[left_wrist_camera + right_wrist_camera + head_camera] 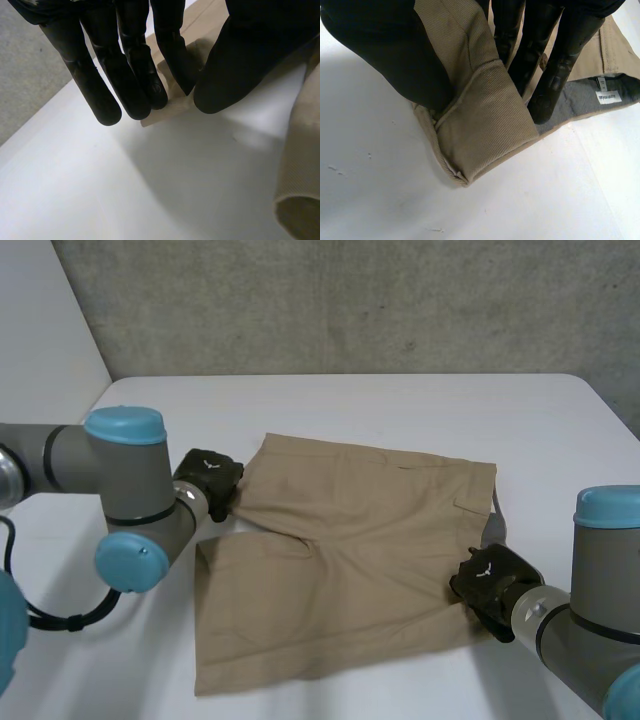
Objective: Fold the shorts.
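Head view — my left hand pinches the shorts at their 9 o'clock edge, my right hand at 4 — table open toward 12.

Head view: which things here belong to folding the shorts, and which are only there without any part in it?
Part of the job:
- shorts, lying flat
- left robot hand, pinching the edge on the robot's left
- right robot hand, pinching the edge on the robot's right

Not part of it:
- table, only the surface underneath
- wall behind
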